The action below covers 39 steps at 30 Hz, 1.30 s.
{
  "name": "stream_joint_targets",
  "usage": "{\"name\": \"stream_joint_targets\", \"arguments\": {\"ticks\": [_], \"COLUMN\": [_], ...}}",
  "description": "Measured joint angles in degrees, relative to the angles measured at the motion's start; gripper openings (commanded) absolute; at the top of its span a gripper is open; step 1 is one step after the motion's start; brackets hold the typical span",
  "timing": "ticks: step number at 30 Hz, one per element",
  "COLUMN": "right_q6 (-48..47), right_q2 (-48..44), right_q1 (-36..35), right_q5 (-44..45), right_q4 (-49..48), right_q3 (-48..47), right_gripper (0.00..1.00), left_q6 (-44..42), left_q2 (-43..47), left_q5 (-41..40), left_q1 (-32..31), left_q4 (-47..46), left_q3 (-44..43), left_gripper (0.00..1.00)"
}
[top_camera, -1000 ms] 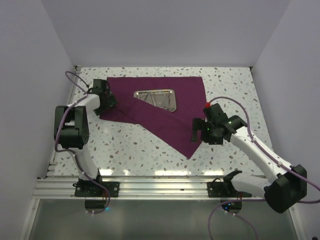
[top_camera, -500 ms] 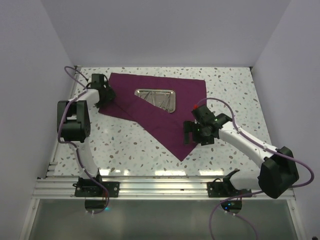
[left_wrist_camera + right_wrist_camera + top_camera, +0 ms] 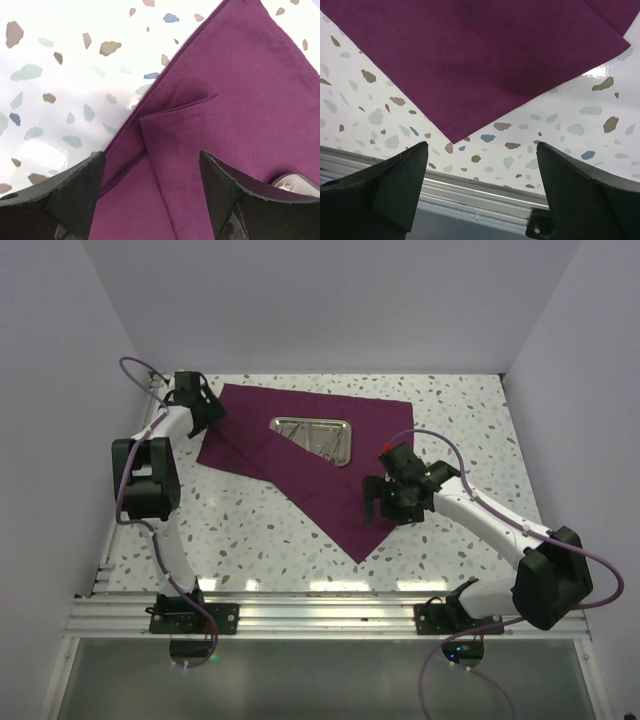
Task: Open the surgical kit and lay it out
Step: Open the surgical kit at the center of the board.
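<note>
The surgical kit's maroon cloth (image 3: pixel 300 475) lies spread on the speckled table, with a fold along its left part. On it, toward the back, a shiny steel tray (image 3: pixel 312 438) holds thin silver instruments. My left gripper (image 3: pixel 203 412) hangs open at the cloth's far left corner. In the left wrist view the left gripper (image 3: pixel 151 155) has folded cloth (image 3: pixel 225 90) below it and nothing between its fingers; the tray's edge (image 3: pixel 296 182) peeks in at the right. My right gripper (image 3: pixel 378 502) stands open above the cloth's near corner (image 3: pixel 449 139), gripping nothing.
An aluminium rail (image 3: pixel 470 197) runs along the table's near edge, just past the right gripper's fingers. White walls close in the table on the left, right and back. Bare speckled tabletop (image 3: pixel 250 530) lies between the cloth and the rail.
The left gripper has moved back to the cloth's far left corner. The right gripper has shifted left over the cloth's near corner, which now lies a little further left.
</note>
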<state>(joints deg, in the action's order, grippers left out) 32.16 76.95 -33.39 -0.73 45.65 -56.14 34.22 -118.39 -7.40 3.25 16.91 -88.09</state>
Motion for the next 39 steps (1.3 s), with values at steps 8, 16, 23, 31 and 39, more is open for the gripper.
{"name": "stream_joint_targets", "arguments": {"ticks": [8,16,23,31,39], "right_q6": [0.0,0.0,0.0,0.0,0.0], "right_q2": [1.4,2.4,2.9,3.7,4.9], "right_q1": [0.0,-0.1,-0.1,-0.1,-0.1], "right_q5": [1.2,1.3,1.5,1.7,1.7], "right_q4": [0.1,0.1,0.2,0.1,0.0], "right_q3": [-0.2,-0.3,-0.6,-1.3,-1.4], "right_gripper": [0.93,0.91,0.89,0.89,0.89], "left_q6": [-0.9,-0.9,-0.8,-0.1,0.7], "left_q2": [-4.7,-5.8,-8.3,-9.7,-9.8], "left_q5": [1.2,1.8,2.6,3.9,4.3], "left_q1": [0.0,0.1,0.1,0.1,0.1], "left_q4": [-0.1,-1.4,-1.4,-1.0,-1.0], "left_q3": [-1.3,-2.2,-6.0,-9.9,-10.4], "left_gripper": [0.76,0.70,0.65,0.68,0.67]}}
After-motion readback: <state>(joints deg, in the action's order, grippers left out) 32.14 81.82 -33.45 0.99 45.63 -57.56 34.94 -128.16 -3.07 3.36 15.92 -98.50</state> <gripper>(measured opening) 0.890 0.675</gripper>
